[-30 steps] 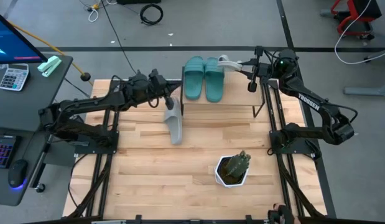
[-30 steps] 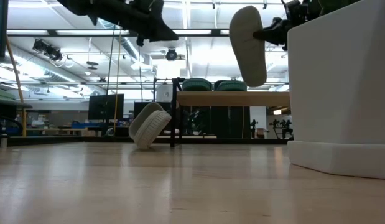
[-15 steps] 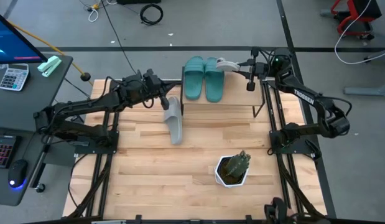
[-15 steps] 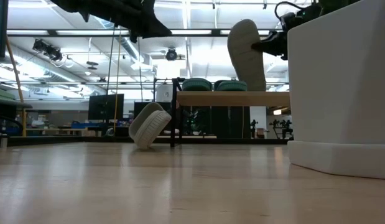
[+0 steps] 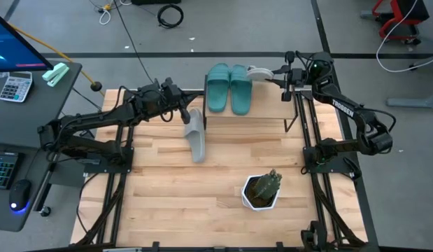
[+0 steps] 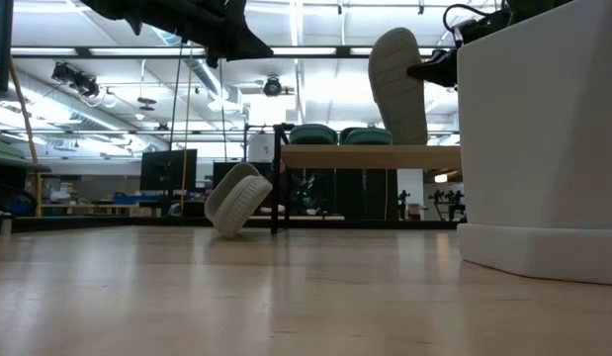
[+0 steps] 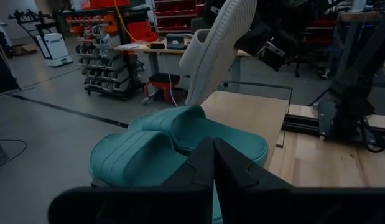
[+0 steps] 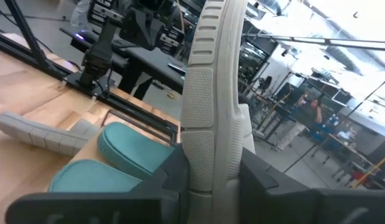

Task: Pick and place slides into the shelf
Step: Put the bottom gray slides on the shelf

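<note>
Two teal slides lie side by side on the shelf, soles down. My right gripper is shut on a grey slide over the shelf's far right part, beside the teal pair. The second grey slide lies on its side on the table, leaning against the shelf's left leg. My left gripper is shut and hangs raised above that slide's far end, apart from it in the low view. My right gripper pinches the grey slide's upper half between its two fingers, one on each broad face, coming level from the table's right. The slide stands nearly upright, tilted, and its lower end is down at the shelf top; whether it touches, I cannot tell.
A white pot with a green plant stands on the near right part of the table and fills the right of the low view. Bare tabletop stretches toward the near left. A desk with a calculator is left of the table.
My right gripper has moved toward the table's far edge and down, and the grey slide it holds has come lower, its bottom end now level with the shelf top. My left arm has shifted slightly. The teal pair and the leaning grey slide have stayed put.
</note>
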`<state>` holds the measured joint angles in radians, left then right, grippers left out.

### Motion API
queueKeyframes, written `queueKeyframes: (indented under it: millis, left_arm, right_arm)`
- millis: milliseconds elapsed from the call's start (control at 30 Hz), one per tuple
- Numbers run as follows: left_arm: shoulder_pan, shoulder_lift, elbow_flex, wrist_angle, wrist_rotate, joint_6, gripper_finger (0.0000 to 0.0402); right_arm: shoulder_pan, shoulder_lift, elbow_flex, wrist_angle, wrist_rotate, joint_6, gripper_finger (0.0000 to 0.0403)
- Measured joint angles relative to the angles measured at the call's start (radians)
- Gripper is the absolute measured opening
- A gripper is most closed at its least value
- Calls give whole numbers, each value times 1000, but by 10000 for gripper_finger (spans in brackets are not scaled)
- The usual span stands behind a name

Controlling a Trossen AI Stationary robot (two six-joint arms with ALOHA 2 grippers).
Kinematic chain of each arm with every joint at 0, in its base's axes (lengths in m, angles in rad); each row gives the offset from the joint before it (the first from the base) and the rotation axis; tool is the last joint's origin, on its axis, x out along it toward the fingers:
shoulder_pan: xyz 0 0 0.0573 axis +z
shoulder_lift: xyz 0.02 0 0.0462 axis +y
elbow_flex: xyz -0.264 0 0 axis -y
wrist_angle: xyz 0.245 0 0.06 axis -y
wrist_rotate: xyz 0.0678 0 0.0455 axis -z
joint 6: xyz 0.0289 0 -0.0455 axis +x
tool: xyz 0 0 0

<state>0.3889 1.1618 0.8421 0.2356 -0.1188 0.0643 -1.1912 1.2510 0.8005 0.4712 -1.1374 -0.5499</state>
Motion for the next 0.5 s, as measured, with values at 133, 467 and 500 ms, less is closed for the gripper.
queueKeyframes:
  millis: [133, 467, 500]
  left_arm:
    - [0, 0, 0, 0, 0, 0, 20]
    - [0, 0, 1, 0, 0, 21, 14]
    - [0, 0, 1, 0, 0, 21, 18]
  right_arm:
    - [2, 0, 0, -6, -9, 8, 85]
    - [3, 0, 0, -39, -51, 17, 85]
    - [3, 0, 0, -50, -52, 13, 85]
